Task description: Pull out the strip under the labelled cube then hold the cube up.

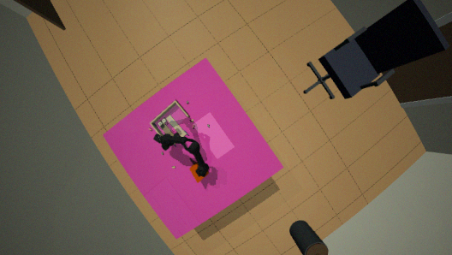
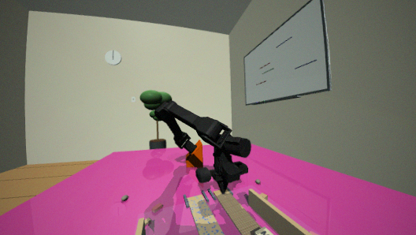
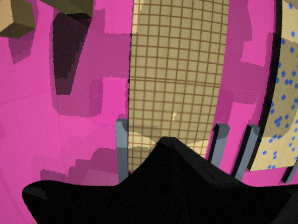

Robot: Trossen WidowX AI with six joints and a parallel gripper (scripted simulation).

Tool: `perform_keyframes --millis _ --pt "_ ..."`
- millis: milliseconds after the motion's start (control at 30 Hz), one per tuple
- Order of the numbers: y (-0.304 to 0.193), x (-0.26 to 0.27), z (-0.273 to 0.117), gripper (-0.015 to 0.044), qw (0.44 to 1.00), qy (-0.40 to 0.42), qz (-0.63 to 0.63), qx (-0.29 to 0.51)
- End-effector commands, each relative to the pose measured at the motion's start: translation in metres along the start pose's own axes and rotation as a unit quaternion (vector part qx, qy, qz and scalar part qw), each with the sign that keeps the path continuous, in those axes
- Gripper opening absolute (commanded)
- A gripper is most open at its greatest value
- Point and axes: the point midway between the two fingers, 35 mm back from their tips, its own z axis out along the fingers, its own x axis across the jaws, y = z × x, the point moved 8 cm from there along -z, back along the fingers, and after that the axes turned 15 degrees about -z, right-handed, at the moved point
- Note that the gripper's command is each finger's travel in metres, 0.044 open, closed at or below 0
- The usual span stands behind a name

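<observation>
A tan strip with a brown grid (image 2: pixel 237 212) (image 3: pixel 175 60) lies flat, its near end between two grey guide posts. A cream strip with blue dots (image 2: pixel 205 218) (image 3: pixel 284 117) lies beside it. A pale cube with a dark mark (image 2: pixel 262 232) is cut off by the bottom edge of the exterior view, on or close to the gridded strip's far part; its contact is hidden. My gripper (image 2: pixel 223 191) (image 3: pixel 168 143) is shut with nothing visible between the fingers. Its tips point down over the near end of the gridded strip. Whether they touch it cannot be told.
A tan-walled frame (image 1: pixel 163 112) (image 2: pixel 276 212) stands around the strips. Grey guide posts (image 3: pixel 122 150) (image 3: pixel 219 145) flank the gridded strip's end. Small pebbles (image 2: pixel 124 198) (image 2: pixel 258 181) and a reddish block (image 2: pixel 157 207) lie on the pink table (image 1: pixel 240 128). An orange piece (image 1: pixel 195 174) (image 2: pixel 199 151) is at the arm's base.
</observation>
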Motion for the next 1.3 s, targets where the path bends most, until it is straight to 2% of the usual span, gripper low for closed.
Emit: perform_keyframes --millis 0,1267 --pt "-0.007 0.001 0.005 0.0 1.0 0.0 -0.001 0.006" --pt "-0.062 0.016 0.006 0.0 1.0 0.0 -0.003 0.007"
